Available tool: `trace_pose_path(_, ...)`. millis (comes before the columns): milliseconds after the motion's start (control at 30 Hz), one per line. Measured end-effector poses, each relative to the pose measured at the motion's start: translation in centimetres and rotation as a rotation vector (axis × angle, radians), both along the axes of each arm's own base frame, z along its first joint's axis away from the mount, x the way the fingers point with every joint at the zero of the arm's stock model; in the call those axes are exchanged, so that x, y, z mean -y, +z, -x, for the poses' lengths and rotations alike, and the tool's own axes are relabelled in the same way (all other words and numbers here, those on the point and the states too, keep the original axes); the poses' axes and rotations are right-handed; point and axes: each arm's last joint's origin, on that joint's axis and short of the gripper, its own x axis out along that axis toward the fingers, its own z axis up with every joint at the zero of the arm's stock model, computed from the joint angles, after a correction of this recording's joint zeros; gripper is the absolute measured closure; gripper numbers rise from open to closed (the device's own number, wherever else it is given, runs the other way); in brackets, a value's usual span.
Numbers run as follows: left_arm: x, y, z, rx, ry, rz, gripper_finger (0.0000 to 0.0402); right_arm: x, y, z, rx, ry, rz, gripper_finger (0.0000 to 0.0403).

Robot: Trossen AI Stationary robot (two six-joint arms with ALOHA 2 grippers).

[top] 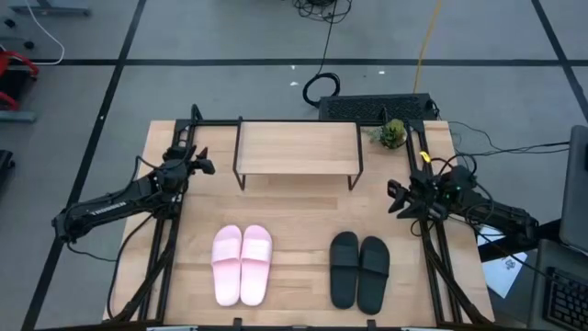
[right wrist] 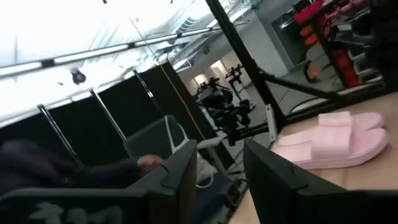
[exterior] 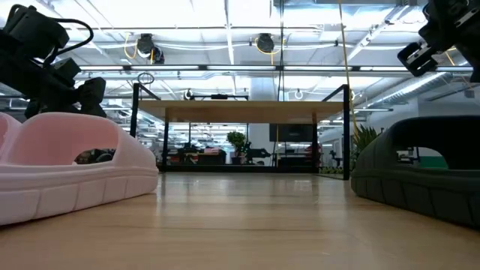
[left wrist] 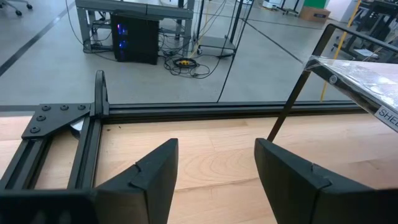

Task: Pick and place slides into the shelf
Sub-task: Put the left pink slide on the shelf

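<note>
Two pale pink slides (top: 242,265) lie side by side on their soles at the table's near left, and two black slides (top: 359,269) lie likewise at the near right. The shelf (top: 298,148) stands on thin black legs at the table's far middle, its top board bare. My left gripper (top: 206,166) hovers open beside the shelf's left end. My right gripper (top: 395,199) hovers open off the shelf's right end, above and beyond the black slides. The right wrist view shows the pink slides (right wrist: 329,140) across the table. Neither gripper touches anything.
A small potted plant (top: 392,134) sits at the far right corner by a black computer case. Black frame rails (top: 165,239) run along both table sides. Bare wood (top: 299,230) lies between the shelf and the slides.
</note>
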Motion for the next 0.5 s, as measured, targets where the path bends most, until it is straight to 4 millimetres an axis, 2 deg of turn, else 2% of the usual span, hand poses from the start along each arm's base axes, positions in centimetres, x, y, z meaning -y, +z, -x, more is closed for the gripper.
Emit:
trace_pose_path(133, 0.0, 0.0, 0.0, 0.000, 0.000, 0.000, 0.0188, 0.0, -0.2, -0.1, -0.013, -0.002, -0.014, 0.0282)
trace_pose_path(267, 0.0, 0.0, 0.0, 0.000, 0.000, 0.000, 0.0188, 0.2, -0.2, -0.2, -0.018, -0.075, -0.055, 0.0282)
trace_pose_path(500, 0.0, 0.0, 0.0, 0.000, 0.000, 0.000, 0.0188, 1.2, 0.5, -0.3, 0.079, -0.399, -0.202, 0.0282)
